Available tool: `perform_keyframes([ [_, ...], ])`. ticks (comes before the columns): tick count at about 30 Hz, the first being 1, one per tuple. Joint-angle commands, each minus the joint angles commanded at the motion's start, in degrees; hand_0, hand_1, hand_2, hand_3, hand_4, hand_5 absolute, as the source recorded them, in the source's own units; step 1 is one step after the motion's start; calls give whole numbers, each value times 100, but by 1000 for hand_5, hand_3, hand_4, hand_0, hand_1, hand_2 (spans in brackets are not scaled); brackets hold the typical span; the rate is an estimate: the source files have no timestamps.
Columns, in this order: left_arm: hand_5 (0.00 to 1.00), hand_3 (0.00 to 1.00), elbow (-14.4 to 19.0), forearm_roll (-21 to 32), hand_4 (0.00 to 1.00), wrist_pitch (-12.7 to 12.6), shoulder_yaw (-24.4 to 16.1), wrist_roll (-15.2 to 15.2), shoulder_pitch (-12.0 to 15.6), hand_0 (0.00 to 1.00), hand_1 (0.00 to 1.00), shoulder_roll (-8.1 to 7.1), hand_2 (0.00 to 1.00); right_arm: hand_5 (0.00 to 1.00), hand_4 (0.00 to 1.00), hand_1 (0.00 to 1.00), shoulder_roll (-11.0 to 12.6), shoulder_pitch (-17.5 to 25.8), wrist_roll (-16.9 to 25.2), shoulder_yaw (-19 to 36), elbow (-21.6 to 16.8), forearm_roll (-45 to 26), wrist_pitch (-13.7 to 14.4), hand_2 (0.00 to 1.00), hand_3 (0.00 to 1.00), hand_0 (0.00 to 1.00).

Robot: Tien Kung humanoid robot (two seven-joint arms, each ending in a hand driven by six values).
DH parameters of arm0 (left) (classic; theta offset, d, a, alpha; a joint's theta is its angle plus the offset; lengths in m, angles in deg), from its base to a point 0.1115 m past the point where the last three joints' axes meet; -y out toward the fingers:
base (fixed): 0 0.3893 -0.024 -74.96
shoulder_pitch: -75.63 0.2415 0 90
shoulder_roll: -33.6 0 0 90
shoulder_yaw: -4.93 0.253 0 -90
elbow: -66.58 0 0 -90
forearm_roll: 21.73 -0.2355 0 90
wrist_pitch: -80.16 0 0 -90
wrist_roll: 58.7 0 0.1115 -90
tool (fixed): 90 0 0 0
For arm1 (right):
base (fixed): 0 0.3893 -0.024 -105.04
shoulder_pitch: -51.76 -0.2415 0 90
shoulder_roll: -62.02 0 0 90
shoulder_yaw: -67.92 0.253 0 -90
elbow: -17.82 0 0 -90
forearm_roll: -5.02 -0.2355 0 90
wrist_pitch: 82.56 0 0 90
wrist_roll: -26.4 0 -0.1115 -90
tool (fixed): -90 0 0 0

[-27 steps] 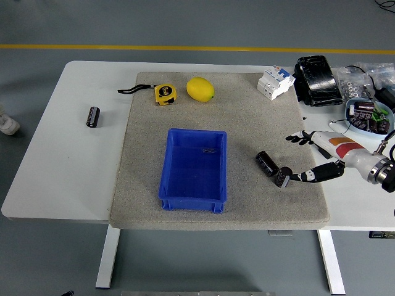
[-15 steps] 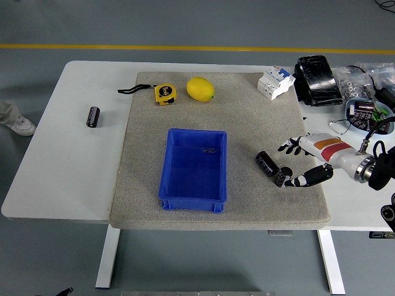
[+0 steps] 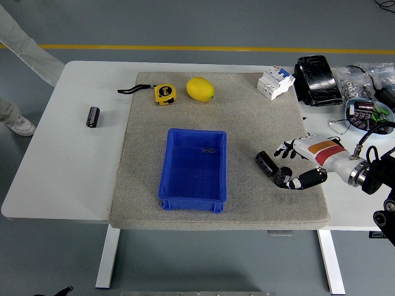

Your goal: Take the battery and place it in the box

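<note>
On the grey mat (image 3: 247, 123) a yellow tape measure (image 3: 164, 94), a lemon (image 3: 200, 89) and a white circuit breaker (image 3: 275, 82) lie along the far edge, well clear of the blue box (image 3: 194, 168) at the middle. A second black cylinder (image 3: 92, 116) rests on the bare white table (image 3: 74, 166) at the left. The battery (image 3: 267, 163) lies flat on the mat right of the box, its long axis running from far-left to near-right. The right hand (image 3: 297, 163) reaches in from the right, fingers (image 3: 285, 148) spread past the battery's far side and thumb (image 3: 289, 180) beside its near end, not yet grasping it.
</note>
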Motion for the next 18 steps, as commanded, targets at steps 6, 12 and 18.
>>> perform_keyframes([
  [6,786,795,2,23,750,-7,20,-2,-2,720,679,3,801,326,998,505,-14,-30,17,-118,115,31,271,528,540,384],
  [12,783,794,1,29,750,-8,25,1,-3,718,677,2,798,267,998,466,-13,-37,4,-198,171,-77,414,502,504,359],
  [18,782,793,1,-2,753,-7,-1,3,-4,718,674,5,798,278,998,463,-58,-62,-17,-282,273,-118,498,500,505,351],
])
